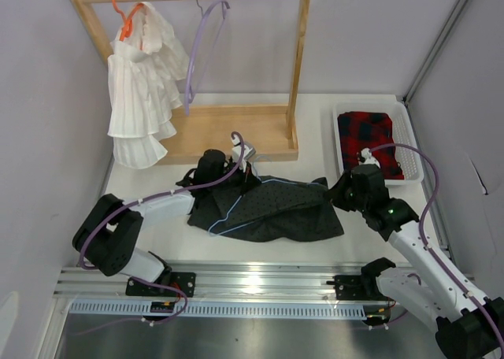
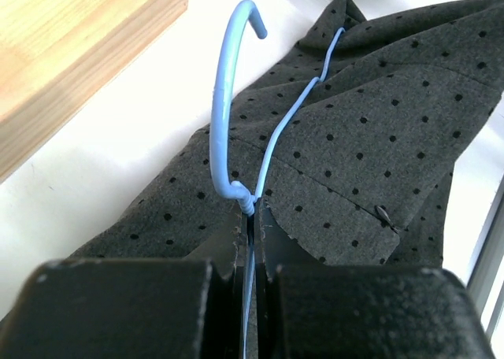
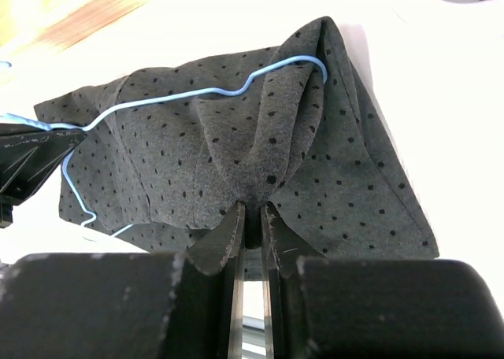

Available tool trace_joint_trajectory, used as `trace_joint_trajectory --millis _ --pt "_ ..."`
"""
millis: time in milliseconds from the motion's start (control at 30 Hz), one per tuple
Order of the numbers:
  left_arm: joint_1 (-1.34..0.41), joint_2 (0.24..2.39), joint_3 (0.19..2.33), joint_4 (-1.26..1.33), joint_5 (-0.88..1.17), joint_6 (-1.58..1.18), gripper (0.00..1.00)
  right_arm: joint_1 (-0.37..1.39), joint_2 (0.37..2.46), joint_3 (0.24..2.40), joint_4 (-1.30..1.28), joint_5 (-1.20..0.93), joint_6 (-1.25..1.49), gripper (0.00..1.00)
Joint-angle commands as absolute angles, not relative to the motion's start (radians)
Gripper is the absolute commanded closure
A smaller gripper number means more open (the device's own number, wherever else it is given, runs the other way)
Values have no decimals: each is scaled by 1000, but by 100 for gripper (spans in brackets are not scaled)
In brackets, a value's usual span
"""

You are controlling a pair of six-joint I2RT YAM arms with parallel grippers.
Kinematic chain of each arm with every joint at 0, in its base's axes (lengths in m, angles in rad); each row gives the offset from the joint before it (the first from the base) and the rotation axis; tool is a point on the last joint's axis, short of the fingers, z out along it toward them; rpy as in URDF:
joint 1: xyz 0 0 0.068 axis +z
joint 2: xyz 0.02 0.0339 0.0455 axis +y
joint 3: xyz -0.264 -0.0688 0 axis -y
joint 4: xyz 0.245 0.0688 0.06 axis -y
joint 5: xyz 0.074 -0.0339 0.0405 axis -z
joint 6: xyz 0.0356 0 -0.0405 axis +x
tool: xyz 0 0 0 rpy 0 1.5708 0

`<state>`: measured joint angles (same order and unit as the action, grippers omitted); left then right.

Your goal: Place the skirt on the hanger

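The dark dotted skirt (image 1: 272, 211) lies spread on the table in front of the arms. The light-blue wire hanger (image 1: 236, 209) lies on and partly under it, its hook at the back. My left gripper (image 1: 246, 174) is shut on the hanger's neck just below the hook (image 2: 224, 99); the wire runs between the jaws over the skirt (image 2: 370, 138). My right gripper (image 1: 337, 192) is shut on a bunched fold of the skirt (image 3: 260, 150) at its right side; the hanger's wire (image 3: 197, 95) crosses the cloth beyond it.
A wooden rack (image 1: 236, 131) stands at the back with a white pleated garment (image 1: 142, 91) on an orange hanger and an empty lilac hanger (image 1: 201, 44). A white basket (image 1: 409, 131) at the right holds red-and-black plaid cloth (image 1: 370, 135).
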<state>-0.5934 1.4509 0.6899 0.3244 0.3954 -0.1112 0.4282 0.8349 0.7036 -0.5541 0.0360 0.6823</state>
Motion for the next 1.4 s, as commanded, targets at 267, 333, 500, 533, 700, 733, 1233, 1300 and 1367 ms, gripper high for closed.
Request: trace_joint_trajectory --millis 267,333,500,533,700,733,1233,1300,1367 --pt "-563 1499 753 321 330 34 100 408 792 735 -571 12 655 100" --pt "-561 1506 753 328 330 31 100 397 795 742 -575 11 653 100" --pt "-557 1512 716 377 279 18 100 391 795 759 -603 -18 635 100" --pt "-555 1517 718 379 259 17 100 391 793 752 -606 -20 632 100" --pt "-554 1528 726 377 242 17 100 390 788 635 -594 -35 626 100" --pt "-555 1525 733 379 245 17 100 390 792 615 -589 -31 629 100" --pt "-555 1519 726 376 247 8 100 563 825 623 -577 250 752 36" --pt "-554 1520 727 373 250 8 100 615 828 634 -542 233 774 37" --pt "-555 1519 729 368 249 9 100 665 841 638 -473 221 801 37"
